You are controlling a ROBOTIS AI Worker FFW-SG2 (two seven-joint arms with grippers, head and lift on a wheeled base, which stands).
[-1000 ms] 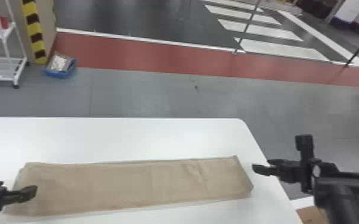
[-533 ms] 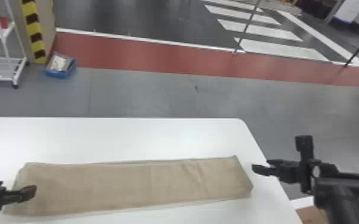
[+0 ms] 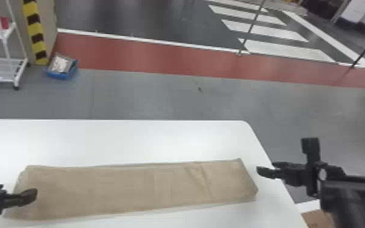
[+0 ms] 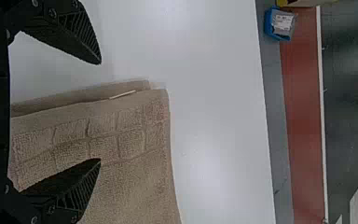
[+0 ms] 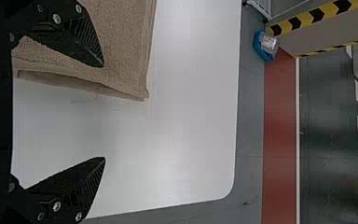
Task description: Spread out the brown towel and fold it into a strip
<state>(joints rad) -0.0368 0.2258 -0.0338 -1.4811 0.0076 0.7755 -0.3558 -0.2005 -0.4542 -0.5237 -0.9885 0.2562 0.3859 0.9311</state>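
Both grippers and the brown towel (image 3: pixel 115 188) hold the positions of the earlier frames. The towel lies flat as a long folded strip across the white table (image 3: pixel 124 139), its right end near the table's right edge. Left gripper (image 3: pixel 19 189): jaws released, spread wide at the towel's left end. Right gripper (image 3: pixel 265 166): jaws released, spread wide at the towel's right end. A blue tray (image 3: pixel 61 74) sits on the floor (image 3: pixel 148 97) beyond the table.

A white, round-cornered table (image 3: pixel 160 136) under a long folded brown towel (image 3: pixel 115 188).
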